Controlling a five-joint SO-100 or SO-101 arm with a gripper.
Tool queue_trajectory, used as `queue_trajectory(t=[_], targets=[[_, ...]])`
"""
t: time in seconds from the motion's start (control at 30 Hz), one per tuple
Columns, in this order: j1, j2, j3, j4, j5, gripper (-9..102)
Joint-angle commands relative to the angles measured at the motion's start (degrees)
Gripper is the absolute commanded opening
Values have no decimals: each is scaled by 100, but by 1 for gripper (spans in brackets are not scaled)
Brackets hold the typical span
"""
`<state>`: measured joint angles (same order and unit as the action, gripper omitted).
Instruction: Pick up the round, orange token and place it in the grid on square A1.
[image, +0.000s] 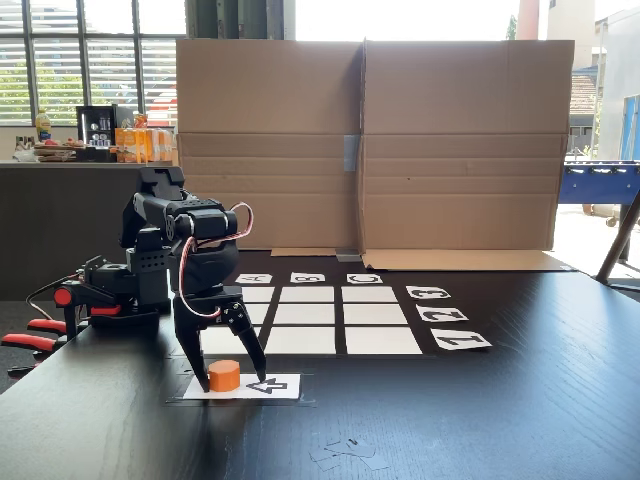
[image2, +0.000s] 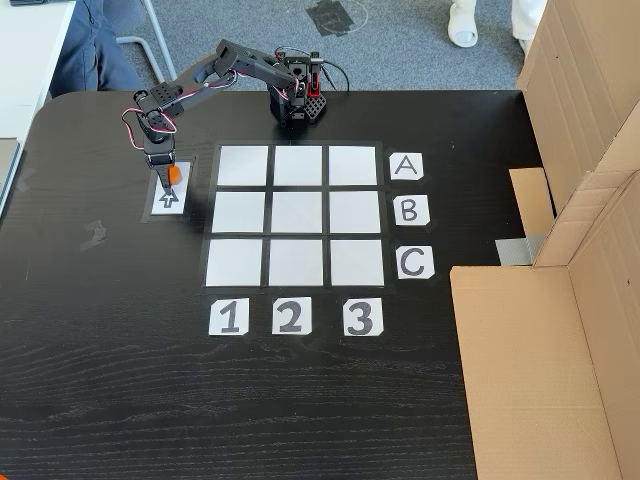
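1. Scraps of clear tape lie nearest on the table.
2. Behind them, the token sits on the arrow card, between the gripper fingers, which stand apart around it.
3. Whether either tip touches it is unclear.
4. From above, the gripper hides only part of the token; square A1 lies just beside.

Label cards beside grid — A, B, C; 1, 2, 3.

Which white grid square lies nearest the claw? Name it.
Square A1, the white corner cell aligned with the A card and 1 card; it sits right beside the claw, the other eight lie farther.
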<state>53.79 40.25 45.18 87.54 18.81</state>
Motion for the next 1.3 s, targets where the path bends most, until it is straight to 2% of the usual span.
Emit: queue_trajectory(t=[0.0,1.27], targets=[[-132,18,-97,35,105,28],[-62,510,439,35,202,27]])
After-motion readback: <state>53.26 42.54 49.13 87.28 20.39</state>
